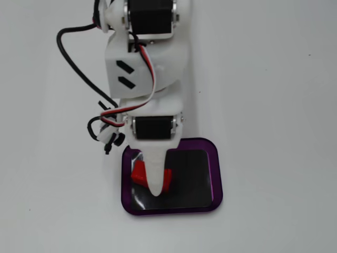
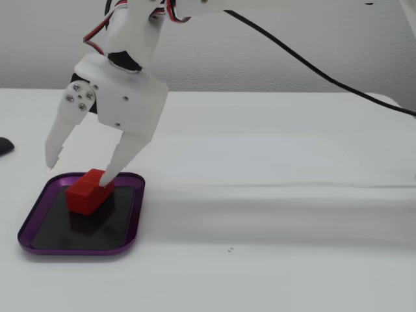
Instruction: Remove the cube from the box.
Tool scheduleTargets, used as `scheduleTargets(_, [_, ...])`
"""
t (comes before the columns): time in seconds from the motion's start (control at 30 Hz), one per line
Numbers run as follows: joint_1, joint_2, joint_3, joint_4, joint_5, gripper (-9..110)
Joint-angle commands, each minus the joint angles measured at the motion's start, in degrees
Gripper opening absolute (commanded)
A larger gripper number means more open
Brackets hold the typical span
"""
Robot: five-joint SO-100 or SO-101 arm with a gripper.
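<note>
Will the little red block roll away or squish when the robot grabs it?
Probably not. The red block has flat sides and square edges, so it likely stays put. It looks stiff, and its dotted faces may help grip. The open end effector could still slide it across the tray's glossy floor.

Pincer (image 1: 156, 182) hides part of cube (image 1: 138, 173).

White table (image 2: 279, 214); small dark object (image 2: 4, 145) at left edge, partly cut off.
</note>
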Motion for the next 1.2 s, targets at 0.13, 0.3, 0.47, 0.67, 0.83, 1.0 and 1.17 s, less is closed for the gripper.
scheduleTargets(0.13, [0.53, 0.53, -1.05, -0.26, -0.26, 19])
scheduleTargets(0.3, [0.44, 0.53, -0.97, -0.09, -0.18, 19])
scheduleTargets(0.47, [0.44, -1.32, 0.7, -0.35, -0.26, 19])
scheduleTargets(0.67, [0.44, -6.06, 0.35, -1.49, -0.18, 19])
scheduleTargets(0.83, [0.18, -7.47, 0.0, -1.49, -0.18, 15])
scheduleTargets(1.0, [0.35, -7.47, -0.09, -1.49, 0.09, -1])
scheduleTargets(1.17, [-0.35, -6.06, -0.7, -0.62, 0.09, -1])
